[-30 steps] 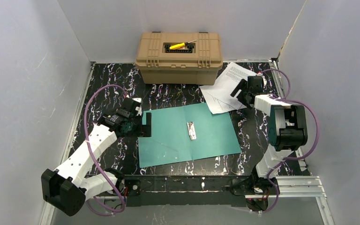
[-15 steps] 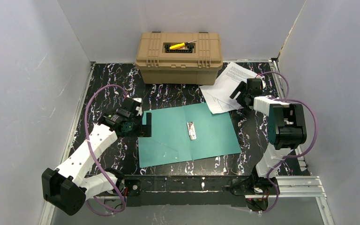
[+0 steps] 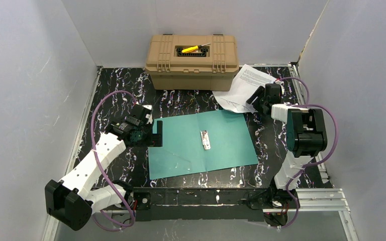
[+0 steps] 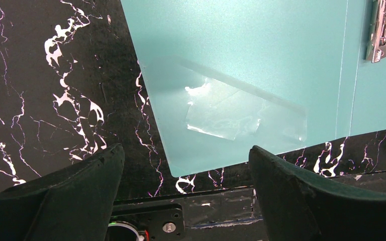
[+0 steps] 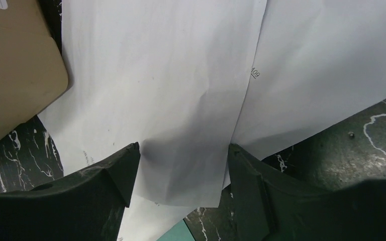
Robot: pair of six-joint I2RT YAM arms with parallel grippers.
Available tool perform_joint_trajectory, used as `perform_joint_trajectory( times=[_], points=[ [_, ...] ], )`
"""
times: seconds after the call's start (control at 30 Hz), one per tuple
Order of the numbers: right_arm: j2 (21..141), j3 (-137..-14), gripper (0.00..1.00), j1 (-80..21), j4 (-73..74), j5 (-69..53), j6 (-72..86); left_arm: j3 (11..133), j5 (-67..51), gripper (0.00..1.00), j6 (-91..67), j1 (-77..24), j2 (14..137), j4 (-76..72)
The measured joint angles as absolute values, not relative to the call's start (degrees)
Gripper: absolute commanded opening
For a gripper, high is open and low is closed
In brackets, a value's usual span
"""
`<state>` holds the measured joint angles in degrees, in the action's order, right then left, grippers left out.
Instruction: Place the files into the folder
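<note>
The left pincer (image 3: 157,131) hangs wide at the 9 o'clock edge of the open folder (image 3: 221,145), while at its 1 o'clock the files (image 5: 171,75) lie overlapped beside the box (image 3: 192,60), where the right pincer (image 5: 183,150), half-wide astride a buckle, should probably pinch slowly, catching both sheets without creasing.

Files (image 3: 241,88) behind the right corner of the folder (image 3: 201,145), just right of the case (image 3: 192,54)
</note>
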<state>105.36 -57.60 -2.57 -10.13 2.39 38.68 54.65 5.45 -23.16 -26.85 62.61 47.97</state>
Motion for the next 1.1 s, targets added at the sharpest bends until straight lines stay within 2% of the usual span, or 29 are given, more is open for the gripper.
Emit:
perform_joint_trajectory(
  times=[0.07,0.27,0.37,0.77,1.1],
  points=[
    [105.9,-57.6,0.65,-2.5,-11.0,1.7,39.1,54.7,5.5,0.93,-23.2,-26.9,62.6,48.0],
    [107.2,-57.6,0.38,-2.3,-12.4,-0.4,40.3,54.7,5.5,0.93,-23.2,-26.9,62.6,48.0],
    [107.4,-57.6,0.28,-2.3,-12.2,-1.1,40.4,54.7,5.5,0.93,-23.2,-26.9,62.6,48.0],
    [106.9,-57.6,0.09,-2.3,-9.2,-1.5,39.5,54.7,5.5,0.93,-23.2,-26.9,63.0,48.0],
    [97.7,-57.6,0.01,-2.3,-3.2,-1.2,36.4,54.7,5.8,0.94,-23.2,-26.9,63.0,48.0]
  ],
)
